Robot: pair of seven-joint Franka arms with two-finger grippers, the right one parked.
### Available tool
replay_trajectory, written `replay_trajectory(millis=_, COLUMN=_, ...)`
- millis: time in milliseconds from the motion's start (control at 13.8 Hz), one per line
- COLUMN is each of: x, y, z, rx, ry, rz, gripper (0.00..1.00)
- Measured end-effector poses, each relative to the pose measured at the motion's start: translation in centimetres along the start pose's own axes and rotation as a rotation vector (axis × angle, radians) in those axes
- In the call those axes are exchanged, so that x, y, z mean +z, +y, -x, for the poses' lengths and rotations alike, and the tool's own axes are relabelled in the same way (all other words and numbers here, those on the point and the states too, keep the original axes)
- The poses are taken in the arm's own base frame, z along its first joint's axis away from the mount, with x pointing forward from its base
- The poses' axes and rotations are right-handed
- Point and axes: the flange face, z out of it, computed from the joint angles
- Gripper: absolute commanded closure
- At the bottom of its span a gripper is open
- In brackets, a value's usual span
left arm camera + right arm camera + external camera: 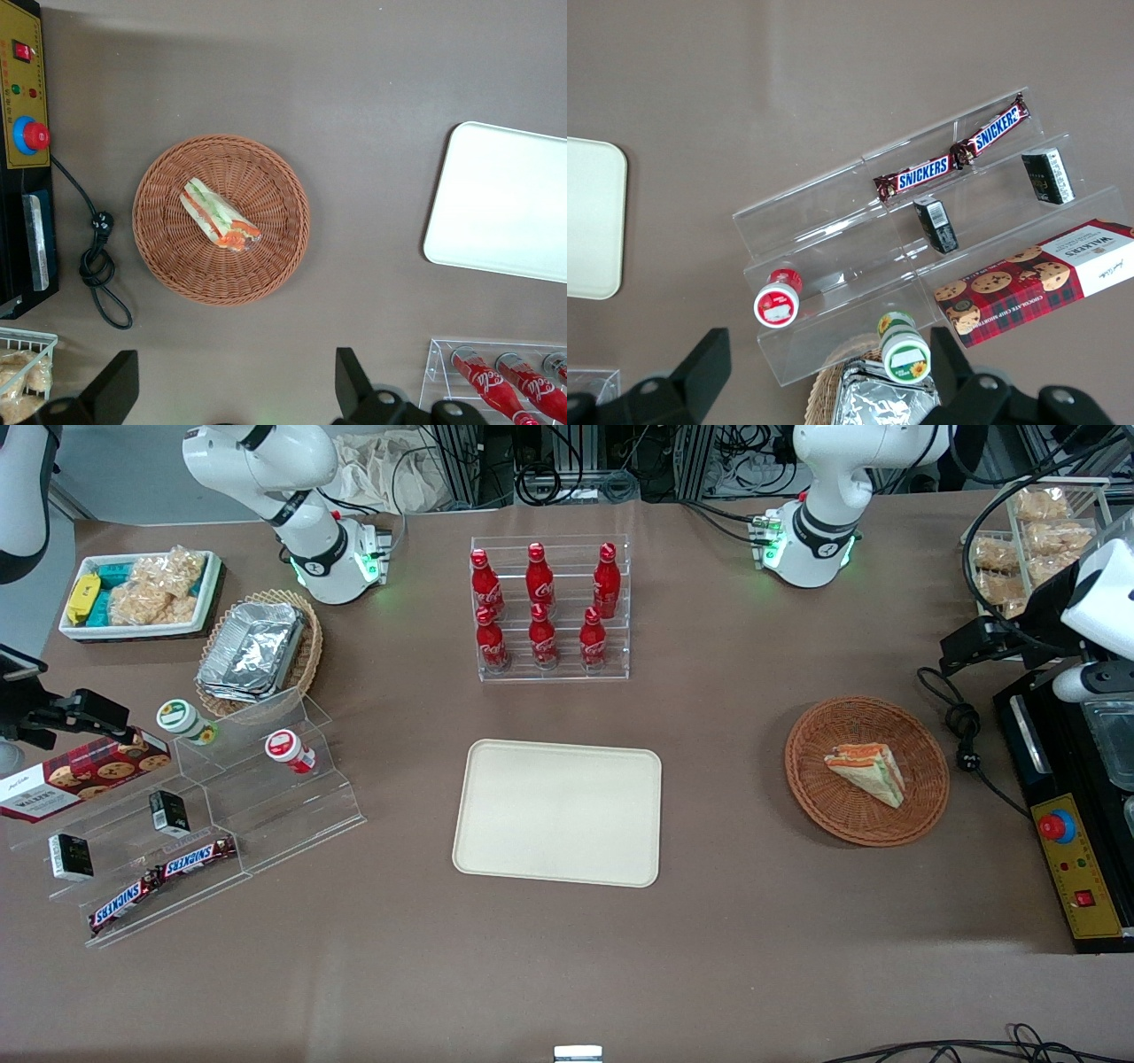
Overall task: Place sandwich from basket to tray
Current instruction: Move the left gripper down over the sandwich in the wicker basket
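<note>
Overhead, pincer (232,390) spread wide, seemingly empty, well above sandwich (219,215) in basket (275,168).

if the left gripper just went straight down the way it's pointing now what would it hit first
Probably the sandwich. The left gripper is open, pointing down, its fingers straddling a spot roughly over the sandwich. Depth is unclear, so a fingertip might hit the basket.

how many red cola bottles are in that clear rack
6 red cola bottles stand in the clear rack: three on its upper step, three lower. The open pincer hovers high above the basket.
</note>
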Motion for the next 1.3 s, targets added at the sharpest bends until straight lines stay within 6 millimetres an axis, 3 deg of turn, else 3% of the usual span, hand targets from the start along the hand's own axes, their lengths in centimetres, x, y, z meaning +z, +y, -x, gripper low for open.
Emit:
replay_trajectory(millis=434, x=0.3, y=-0.4, z=-0.1, rx=-0.031, ry=-0.012, rz=-0.004, gripper=0.00)
replay_trajectory(millis=651, x=2.4, y=-2.7, z=-0.5, rx=-0.237, ry=-0.076, rz=-0.017, gripper=0.00)
replay_trajectory(millis=795, x=5.6, y=-4.8, z=-1.0, rx=-0.350, ry=-0.130, rz=-0.030, gripper=0.00)
replay_trajectory(millis=1012, x=12.2, y=-7.5, z=-2.2, rx=-0.535, ry=-0.132, rz=-0.037, gripper=0.00)
replay_trajectory(millis=1301, x=22.4, y=-7.9, z=-2.1, rx=-0.731, ry=-0.095, rz=-0.040, gripper=0.00)
